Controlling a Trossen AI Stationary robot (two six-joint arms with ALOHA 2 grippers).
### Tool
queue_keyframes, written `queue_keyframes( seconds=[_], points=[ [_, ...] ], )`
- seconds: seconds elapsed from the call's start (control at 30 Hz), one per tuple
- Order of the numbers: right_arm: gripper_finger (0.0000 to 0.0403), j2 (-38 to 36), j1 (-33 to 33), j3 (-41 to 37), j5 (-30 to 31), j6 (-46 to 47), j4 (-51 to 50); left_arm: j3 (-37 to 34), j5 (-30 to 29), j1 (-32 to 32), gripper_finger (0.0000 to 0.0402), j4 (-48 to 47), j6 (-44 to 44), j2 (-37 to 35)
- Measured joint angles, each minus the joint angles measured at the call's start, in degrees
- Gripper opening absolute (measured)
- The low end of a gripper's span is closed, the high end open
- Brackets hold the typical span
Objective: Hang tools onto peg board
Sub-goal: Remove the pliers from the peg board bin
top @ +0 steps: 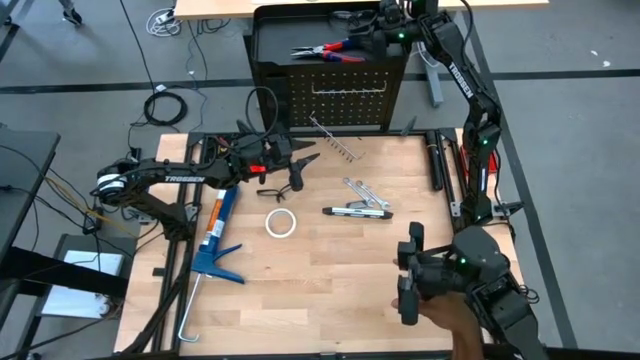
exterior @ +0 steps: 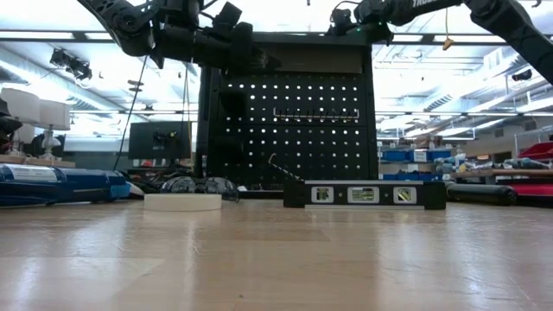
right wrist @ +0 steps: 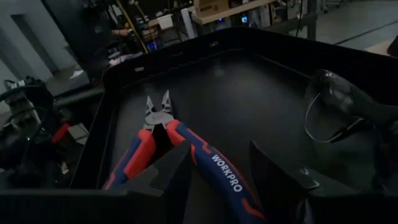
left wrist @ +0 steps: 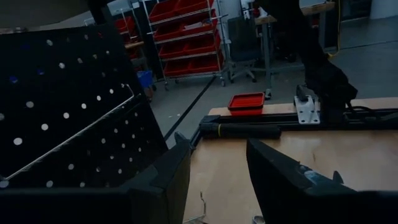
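The peg board [top: 350, 95] stands upright at the table's far edge, its black tray top [top: 262, 40] holding red-and-blue pliers [right wrist: 168, 143] and safety glasses [right wrist: 336, 106]. My right gripper [right wrist: 217, 155] is over the tray, open, level with the pliers' handle end [top: 350, 45]. In front of the board's face, my left gripper [left wrist: 217, 149] hangs open with nothing between its fingers. On the table lie two silver wrenches [top: 365, 190], a black-and-silver bar [top: 357, 210] and dark-framed glasses [top: 283, 185]. My right gripper comes at the pliers nearly level, slanting down from the tray's right side. One blue-and-red handle [right wrist: 224, 177] runs between its two open fingers, along them. The pliers lie flat on the tray floor. Whether a finger touches the handle, I cannot tell.
A blue caulking gun [top: 215, 235] lies at the table's left, a white tape ring [top: 281, 222] beside it. A loose row of hooks [top: 335, 140] lies before the board. A hook rail [exterior: 315, 112] hangs on the board. A person's hand [top: 450, 320] shows at the near right corner.
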Motion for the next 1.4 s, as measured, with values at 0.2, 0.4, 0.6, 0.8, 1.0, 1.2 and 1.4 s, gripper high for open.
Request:
queue_keyframes(
  seconds=[0.2, 0.4, 0.6, 0.8, 1.0, 1.2, 1.4],
  points=[
    [0.0161, -0.07, 0.42, -0.02, 2.96, -1.82, -1.07, 0.00, -0.01, 0.00, 0.0161, -0.16, 0.00, 0.00],
    [0.0159, -0.07, 1.05, -0.05, 10.30, -1.87, -1.61, 0.00, -0.01, 0.00, 0.0161, -0.14, 0.01, 0.00],
    [0.0154, -0.07, 2.29, -0.04, 11.29, -5.98, -3.44, 0.00, -0.01, 0.00, 0.0161, -0.13, 0.04, 0.00],
    [0.0155, 0.00, 2.52, -0.22, 1.97, -6.93, -1.00, -0.02, -0.01, 0.00, 0.0161, -0.21, 0.07, 0.00],
    [0.0154, 0.17, 2.41, -0.31, -4.33, -3.73, 2.37, -0.02, -0.03, 0.00, 0.0161, -0.92, 0.07, 0.00],
    [0.0153, 0.14, 2.36, -0.17, 0.66, -4.11, -0.34, -0.02, -0.02, 0.00, 0.0161, -0.76, 0.11, 0.00],
    [0.0153, 0.04, 2.23, -0.13, 4.99, -4.01, -1.57, -0.02, -0.03, 0.00, 0.0161, -0.62, 0.11, 0.00]
  ],
)
